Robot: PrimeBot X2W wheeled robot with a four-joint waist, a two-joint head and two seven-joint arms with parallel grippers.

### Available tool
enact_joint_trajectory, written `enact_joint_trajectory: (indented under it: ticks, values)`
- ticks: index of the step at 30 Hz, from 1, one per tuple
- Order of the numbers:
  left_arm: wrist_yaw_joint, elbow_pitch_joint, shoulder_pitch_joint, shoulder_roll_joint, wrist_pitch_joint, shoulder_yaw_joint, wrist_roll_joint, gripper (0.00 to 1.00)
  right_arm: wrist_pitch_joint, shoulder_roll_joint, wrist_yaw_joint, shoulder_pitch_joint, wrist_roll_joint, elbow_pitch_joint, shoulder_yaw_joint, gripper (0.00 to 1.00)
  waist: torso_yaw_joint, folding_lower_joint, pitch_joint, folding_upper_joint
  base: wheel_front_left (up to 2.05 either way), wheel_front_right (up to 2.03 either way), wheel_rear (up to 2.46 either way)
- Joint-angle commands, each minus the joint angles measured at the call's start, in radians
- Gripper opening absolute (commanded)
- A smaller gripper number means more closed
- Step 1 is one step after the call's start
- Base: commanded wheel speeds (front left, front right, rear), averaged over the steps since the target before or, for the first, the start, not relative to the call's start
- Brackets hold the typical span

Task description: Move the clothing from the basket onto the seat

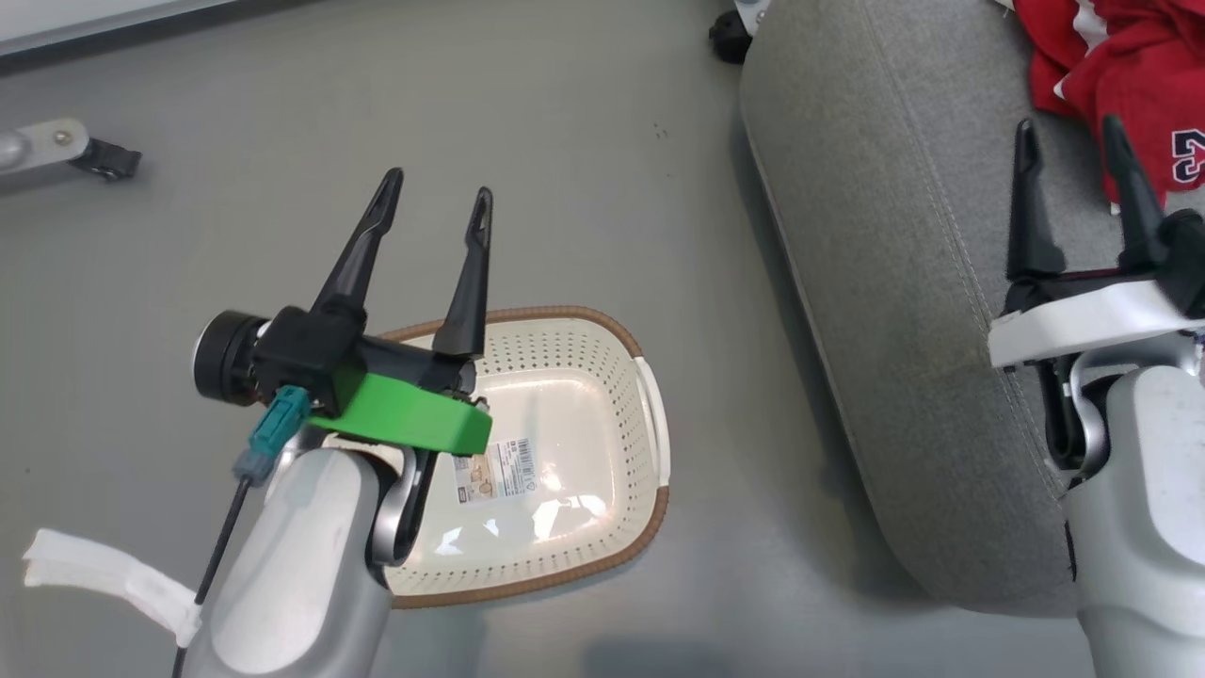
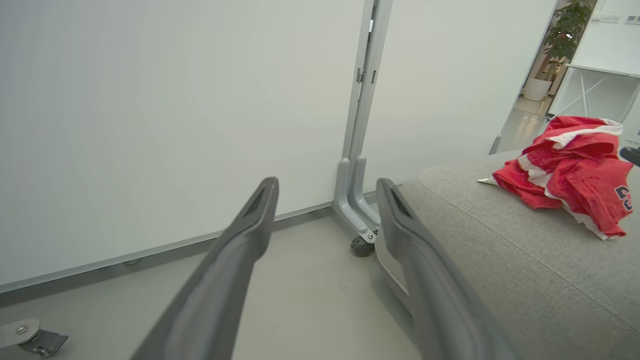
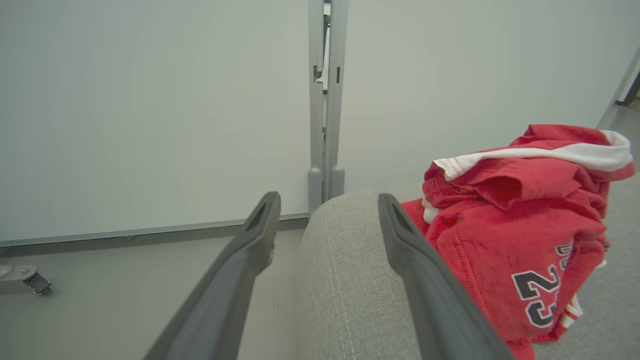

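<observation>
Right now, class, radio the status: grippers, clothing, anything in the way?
Left gripper open, empty, by basket. Right gripper open, empty, over seat. Clothing heaped on seat. No obstruction seen.

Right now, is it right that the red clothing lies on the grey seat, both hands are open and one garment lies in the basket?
Not quite: the head view shows the basket holds no garment. The red clothing does lie on the grey seat, and the left hand and right hand are open.
</observation>
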Motion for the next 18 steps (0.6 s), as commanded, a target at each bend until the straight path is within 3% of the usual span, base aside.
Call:
enact_joint_trajectory:
  ticks: [1, 7, 18]
  values:
    - [-0.002, -0.003, 0.033, -0.002, 0.0, 0.023, 0.015, 1.0, 0.0, 0.001, -0.001, 0.023, 0.008, -0.006, 0.02, 1.0, 0.062, 0.0, -0.061, 0.0, 0.0, 0.0, 0.0]
    - [-0.012, -0.01, 0.113, -0.02, 0.0, 0.125, 0.028, 1.0, 0.0, 0.019, -0.001, 0.062, 0.018, -0.029, 0.091, 1.0, 0.113, 0.0, -0.105, 0.0, 0.0, 0.0, 0.0]
    - [-0.036, -0.024, 0.223, -0.05, 0.0, 0.27, 0.056, 1.0, 0.0, 0.052, -0.001, 0.138, 0.006, -0.091, 0.129, 1.0, 0.168, 0.0, -0.181, 0.0, 0.0, 0.0, 0.0]
